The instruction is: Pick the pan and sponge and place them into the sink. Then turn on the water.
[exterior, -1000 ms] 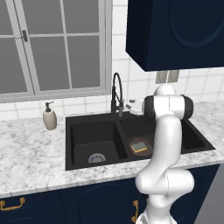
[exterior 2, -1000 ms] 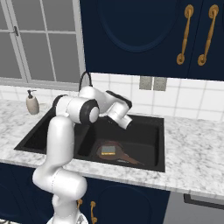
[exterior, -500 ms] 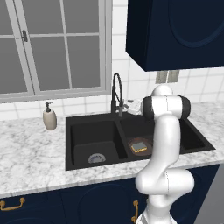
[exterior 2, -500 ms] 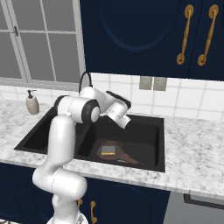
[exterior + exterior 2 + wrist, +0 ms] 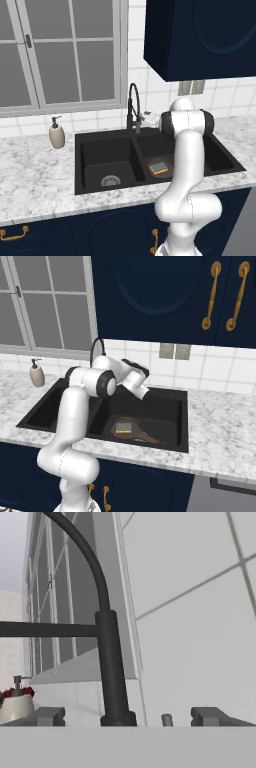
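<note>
The black sink [image 5: 100, 150] has two basins. In the right one lies the dark reddish-brown pan [image 5: 150, 164], its thin handle [image 5: 149, 439] pointing to the front right, and the yellow sponge [image 5: 159, 168] with its grey-blue top rests inside it; both also show as pan [image 5: 136, 425] and sponge [image 5: 123, 429]. My gripper [image 5: 144, 119] hovers above the back rim, just right of the black faucet [image 5: 133, 107], open and empty. In the hand view the faucet column [image 5: 112, 677] rises between my fingertips [image 5: 47, 716], with the gripper [image 5: 129, 717] centred on its base.
A beige soap dispenser [image 5: 56, 134] stands on the marble counter [image 5: 35, 175] left of the sink. A window [image 5: 70, 50] and white tiled wall [image 5: 200, 612] lie behind the faucet. A black bar [image 5: 50, 629] juts sideways from the faucet column. Dark cabinets [image 5: 165, 296] hang overhead.
</note>
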Robot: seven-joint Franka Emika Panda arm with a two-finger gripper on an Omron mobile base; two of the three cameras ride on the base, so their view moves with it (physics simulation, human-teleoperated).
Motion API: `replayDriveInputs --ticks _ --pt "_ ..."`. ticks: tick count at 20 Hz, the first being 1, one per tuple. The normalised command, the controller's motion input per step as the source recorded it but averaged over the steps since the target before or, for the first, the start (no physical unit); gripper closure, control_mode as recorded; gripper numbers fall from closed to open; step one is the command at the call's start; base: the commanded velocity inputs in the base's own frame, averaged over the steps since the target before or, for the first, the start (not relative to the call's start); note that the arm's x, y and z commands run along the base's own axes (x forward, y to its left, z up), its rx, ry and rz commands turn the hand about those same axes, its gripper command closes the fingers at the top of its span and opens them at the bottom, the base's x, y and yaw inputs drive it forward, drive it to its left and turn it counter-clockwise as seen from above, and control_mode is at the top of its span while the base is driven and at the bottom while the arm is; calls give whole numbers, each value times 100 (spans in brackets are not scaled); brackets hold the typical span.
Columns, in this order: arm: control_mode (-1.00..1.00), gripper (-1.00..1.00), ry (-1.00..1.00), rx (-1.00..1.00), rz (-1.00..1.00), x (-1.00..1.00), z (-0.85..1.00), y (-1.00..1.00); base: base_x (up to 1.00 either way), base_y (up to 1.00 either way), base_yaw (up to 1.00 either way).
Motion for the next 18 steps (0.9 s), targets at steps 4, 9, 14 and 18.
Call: replayDriveInputs --ticks 4,9,14,18 --pt "-100 -100 0 0 -2 25 -1 1 0 0 0" --pt "-100 -100 0 0 -1 13 -7 7 0 0 0" --pt "-100 -100 0 0 -2 15 -23 0 0 0 0" --pt "-100 -100 0 0 -4 32 -13 0 0 0 0"
